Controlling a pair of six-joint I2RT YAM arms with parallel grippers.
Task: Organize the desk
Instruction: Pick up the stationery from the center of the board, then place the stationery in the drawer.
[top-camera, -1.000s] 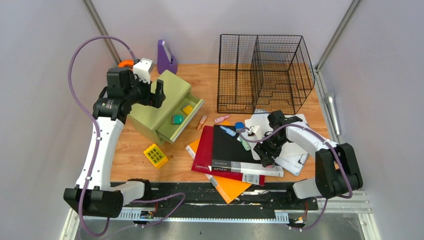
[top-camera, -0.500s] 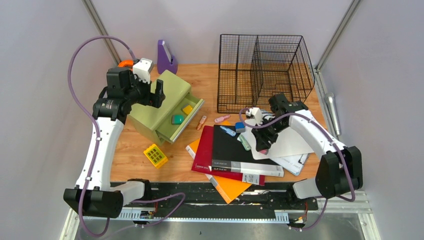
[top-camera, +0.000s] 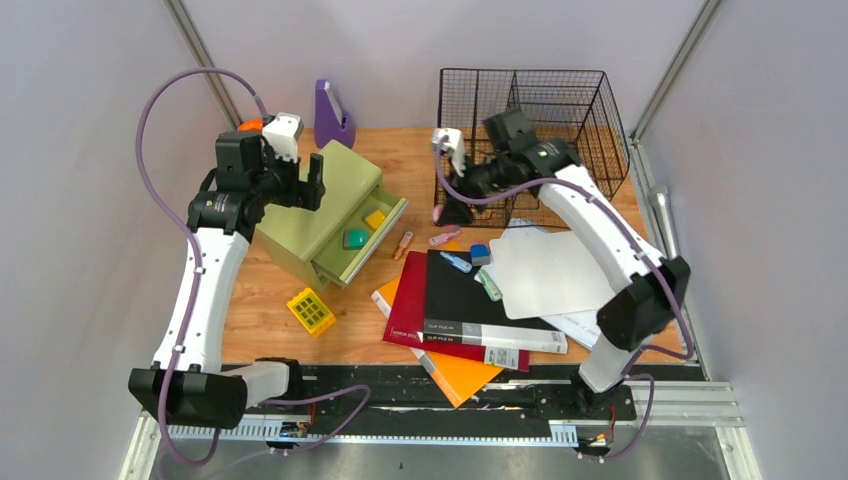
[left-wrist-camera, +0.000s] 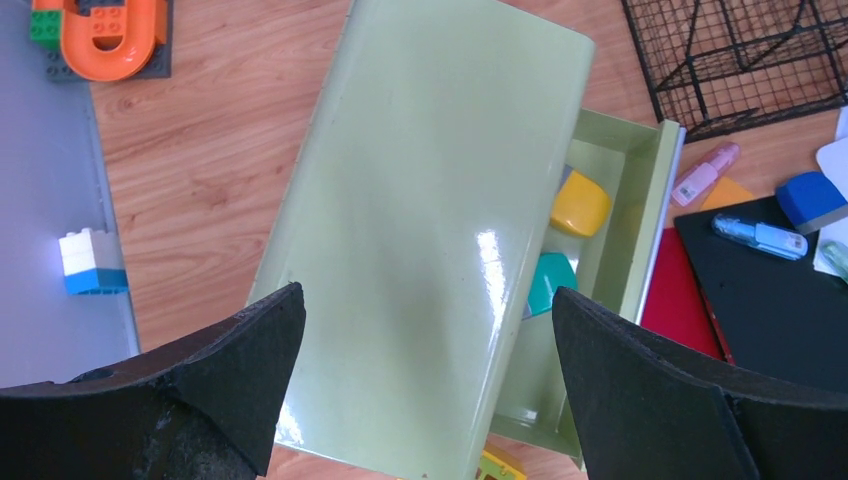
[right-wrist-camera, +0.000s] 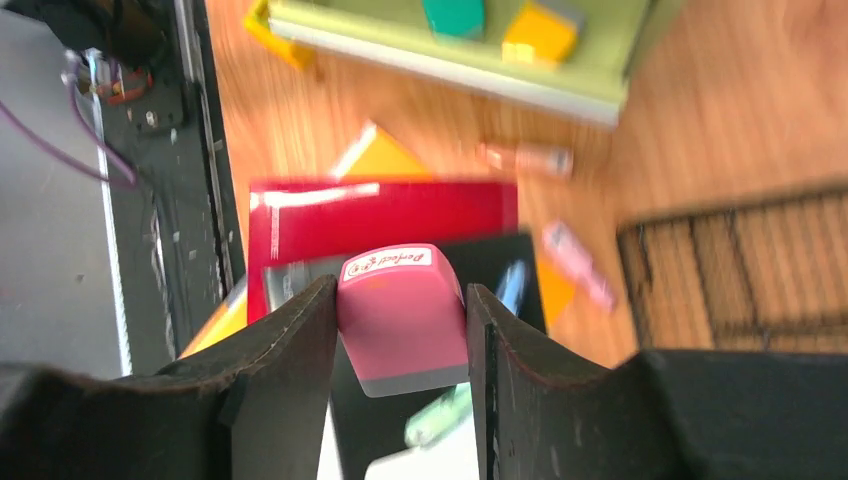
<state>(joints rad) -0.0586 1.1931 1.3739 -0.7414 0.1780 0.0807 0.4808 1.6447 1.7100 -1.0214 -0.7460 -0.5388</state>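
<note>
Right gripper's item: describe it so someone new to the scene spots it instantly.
Find the black wire basket at the desk's far right; the right gripper hangs by its front-left corner. Clamped between the fingers is a small pink block with a white label. Unlike the slim pink tube lying on the wood nearby, it is chunky and held off the desk.

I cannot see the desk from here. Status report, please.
Right gripper shut on pink block. Left gripper open over green drawer box. Desk cluttered with folders.
</note>
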